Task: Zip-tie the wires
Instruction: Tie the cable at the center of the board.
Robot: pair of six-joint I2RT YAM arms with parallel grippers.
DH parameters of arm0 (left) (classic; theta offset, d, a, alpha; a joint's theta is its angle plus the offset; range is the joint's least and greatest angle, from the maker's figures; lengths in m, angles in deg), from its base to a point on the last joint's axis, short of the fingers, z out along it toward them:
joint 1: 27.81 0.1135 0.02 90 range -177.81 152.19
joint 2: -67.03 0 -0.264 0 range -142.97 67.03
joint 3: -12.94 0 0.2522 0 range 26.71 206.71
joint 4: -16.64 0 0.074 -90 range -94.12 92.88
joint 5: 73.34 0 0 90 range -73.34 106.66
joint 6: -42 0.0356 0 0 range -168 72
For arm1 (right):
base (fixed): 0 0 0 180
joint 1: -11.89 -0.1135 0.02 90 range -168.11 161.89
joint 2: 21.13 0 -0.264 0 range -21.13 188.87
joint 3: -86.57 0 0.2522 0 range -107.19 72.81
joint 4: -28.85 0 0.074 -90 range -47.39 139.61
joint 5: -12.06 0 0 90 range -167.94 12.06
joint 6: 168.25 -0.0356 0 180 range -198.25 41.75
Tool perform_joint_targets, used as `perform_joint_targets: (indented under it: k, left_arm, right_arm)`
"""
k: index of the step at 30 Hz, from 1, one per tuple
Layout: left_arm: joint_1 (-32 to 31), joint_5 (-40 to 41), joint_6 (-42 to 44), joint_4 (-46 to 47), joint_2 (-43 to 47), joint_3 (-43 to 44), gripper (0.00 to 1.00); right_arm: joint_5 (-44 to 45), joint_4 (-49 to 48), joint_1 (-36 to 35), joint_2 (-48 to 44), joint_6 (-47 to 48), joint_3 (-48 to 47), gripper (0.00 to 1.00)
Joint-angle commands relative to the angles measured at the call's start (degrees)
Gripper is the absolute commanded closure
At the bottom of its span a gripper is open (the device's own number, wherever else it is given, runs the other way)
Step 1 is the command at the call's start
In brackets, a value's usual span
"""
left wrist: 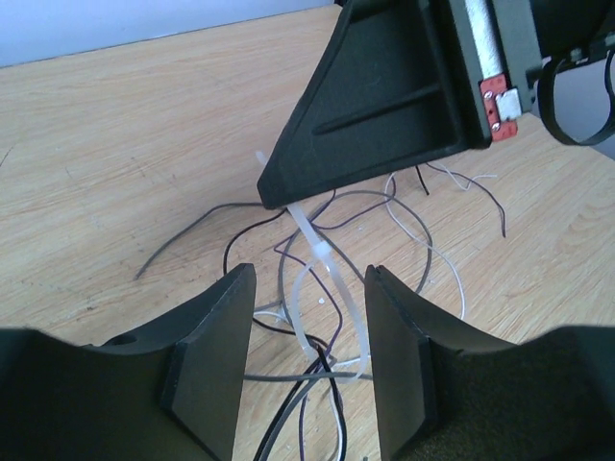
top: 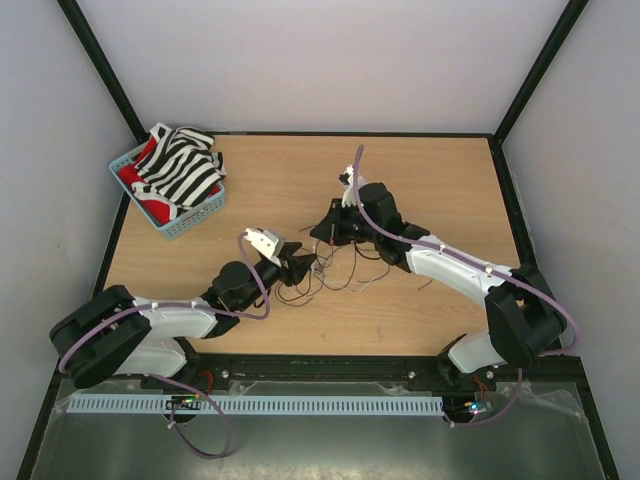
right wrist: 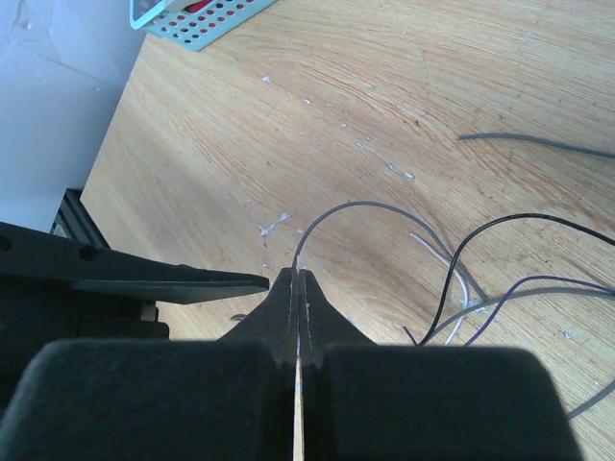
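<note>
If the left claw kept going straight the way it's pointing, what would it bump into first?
Probably the pale zip tie loop among the wires, sitting inside the open left claw; the right claw lies just beyond.

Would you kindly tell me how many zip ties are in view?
1. The zip tie forms a loop among the wires mid-table, inside the open left tool, with its strap pinched at the tip of the right tool. Others may hide beneath the arms.
</note>
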Motion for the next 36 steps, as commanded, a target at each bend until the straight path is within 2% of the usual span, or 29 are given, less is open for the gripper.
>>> perform_joint_targets:
  k: [1, 17, 26, 36]
  left_arm:
    - [-0.67, 0.84, 1.3, -0.33, 0.32, 2.98, 0.49]
    - [-1.16, 3.65, 1.77, -4.51, -3.37, 6.9, 0.61]
    - [-1.17, 2.94, 1.88, -4.64, -3.36, 6.78, 0.79]
    - [-2.02, 3.3, -0.09, -4.85, -3.32, 3.89, 0.9]
  right_arm:
    - [2.62, 0.59, -0.77, -0.9, -1.05, 0.28, 1.0]
    - [2.73, 0.79, -0.96, -1.62, -0.65, 0.29, 1.0]
    - [3.26, 0.68, -0.96, -1.13, -0.5, 0.12, 1.0]
    - [7.62, 1.67, -1.0, -0.43, 0.34, -3.81, 1.0]
